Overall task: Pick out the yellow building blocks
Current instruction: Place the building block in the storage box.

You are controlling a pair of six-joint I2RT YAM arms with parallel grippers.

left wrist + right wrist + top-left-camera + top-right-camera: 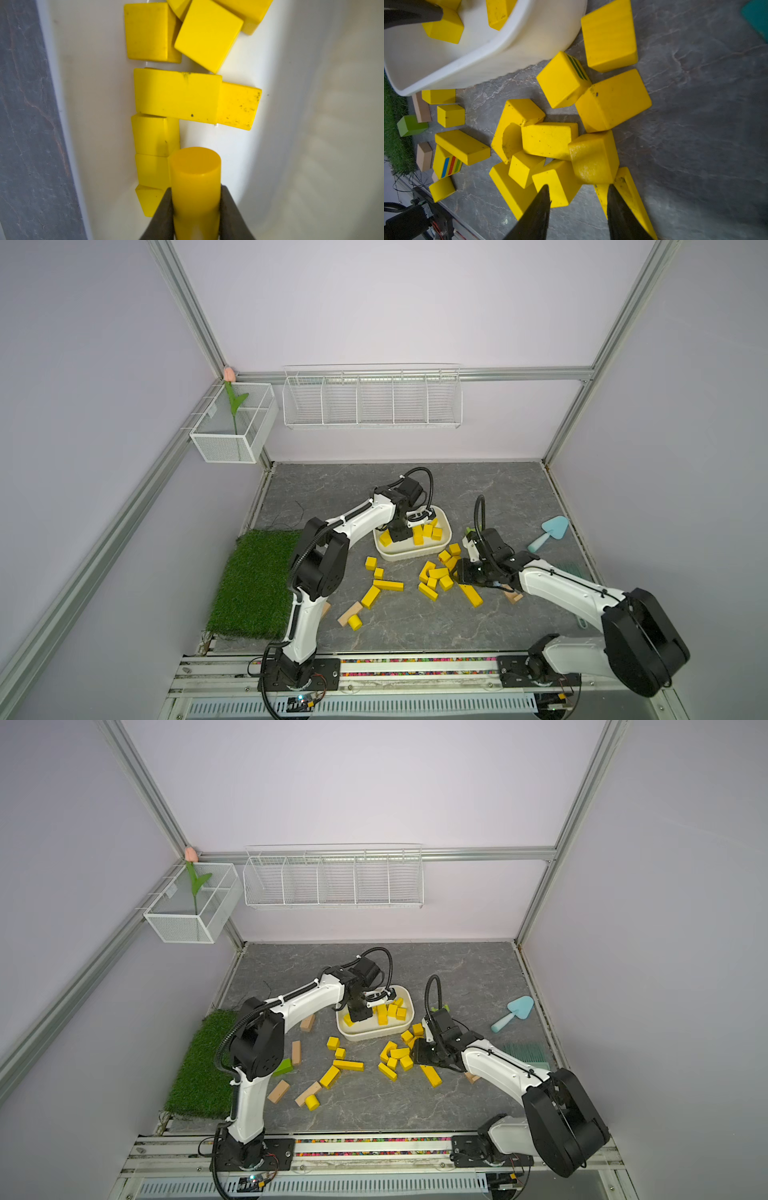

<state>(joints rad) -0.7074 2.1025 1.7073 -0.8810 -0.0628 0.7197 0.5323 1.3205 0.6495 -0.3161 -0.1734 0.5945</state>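
My left gripper (196,189) is shut on a yellow cylinder (195,166) and hangs inside the white tub (415,556). Several yellow building blocks (424,531) lie in that tub. In both top views more yellow blocks sit on the grey table: a pile (436,574) in front of the tub, a looser group (386,585) to its left, and a lone cylinder (354,621). My right gripper (579,187) is open just above the pile's near edge, with nothing between its fingers. A rounded block (593,158) and an arch piece (508,133) lie just beyond the tips.
Tan blocks (278,1091) and a green block (284,1067) lie near the left arm. A grass mat (253,585) covers the left side. A teal trowel (550,531) and a green brush (525,1054) lie at the right. Wire baskets (372,400) hang on the back wall.
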